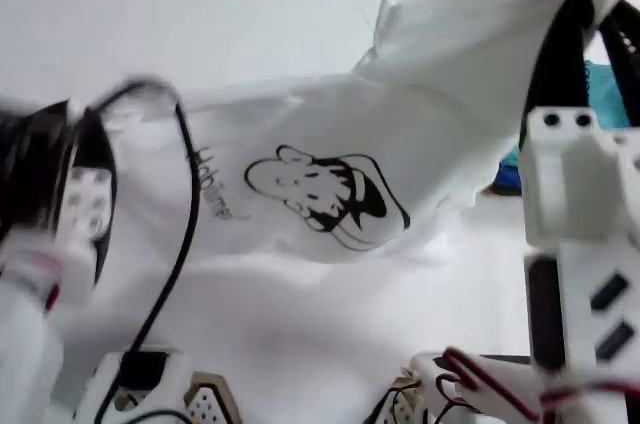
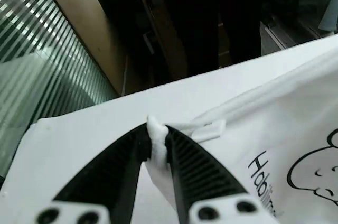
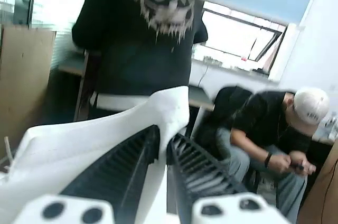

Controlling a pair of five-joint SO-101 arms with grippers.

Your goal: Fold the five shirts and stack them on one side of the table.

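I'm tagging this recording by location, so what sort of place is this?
Probably an office or lab workroom: a white table, a wooden panel beside a ribbed glass wall, and a big window.

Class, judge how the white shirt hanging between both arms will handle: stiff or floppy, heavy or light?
Probably floppy: the white shirt sags and creases between its pinched corners. Likely light: thin pinches in the left gripper and right gripper hold it up.
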